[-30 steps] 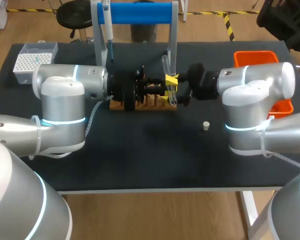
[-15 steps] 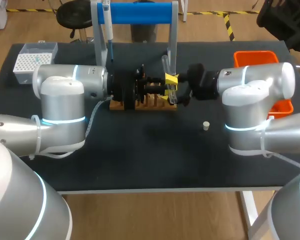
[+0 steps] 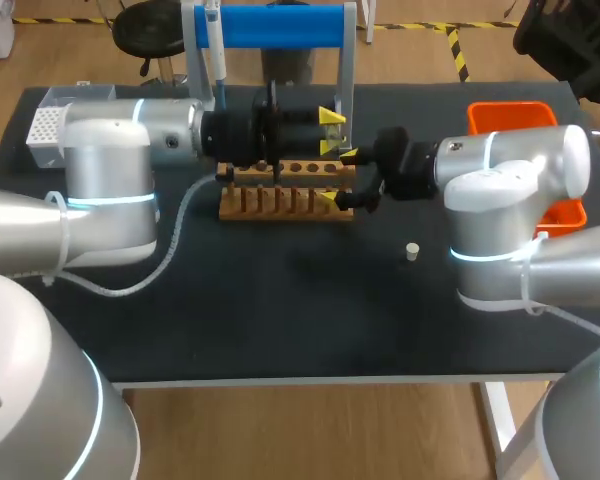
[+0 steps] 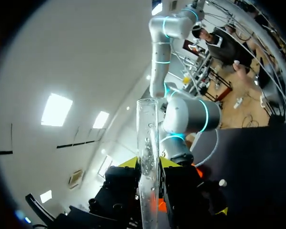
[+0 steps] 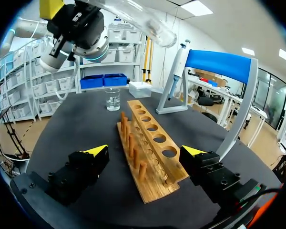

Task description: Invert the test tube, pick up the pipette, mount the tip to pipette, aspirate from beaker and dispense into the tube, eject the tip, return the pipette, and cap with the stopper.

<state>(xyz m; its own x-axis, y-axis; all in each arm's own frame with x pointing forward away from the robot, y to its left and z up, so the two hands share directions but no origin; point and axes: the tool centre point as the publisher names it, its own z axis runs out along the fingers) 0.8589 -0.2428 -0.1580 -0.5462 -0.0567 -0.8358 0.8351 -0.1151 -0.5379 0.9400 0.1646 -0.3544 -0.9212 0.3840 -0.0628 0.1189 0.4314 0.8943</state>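
Two arms, one real change: the left gripper [image 3: 332, 132] has taken the clear glass test tube [image 4: 148, 181] away from the right gripper and lifted it up and back, fingers clamped on its smooth round wall. I'd say the inversion is underway. The right gripper [image 5: 145, 151] sits wide open and empty, with the rack's end between its spread fingers.

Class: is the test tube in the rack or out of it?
Out. The left end effector holds the test tube clear of the wooden rack, whose visible holes are empty.
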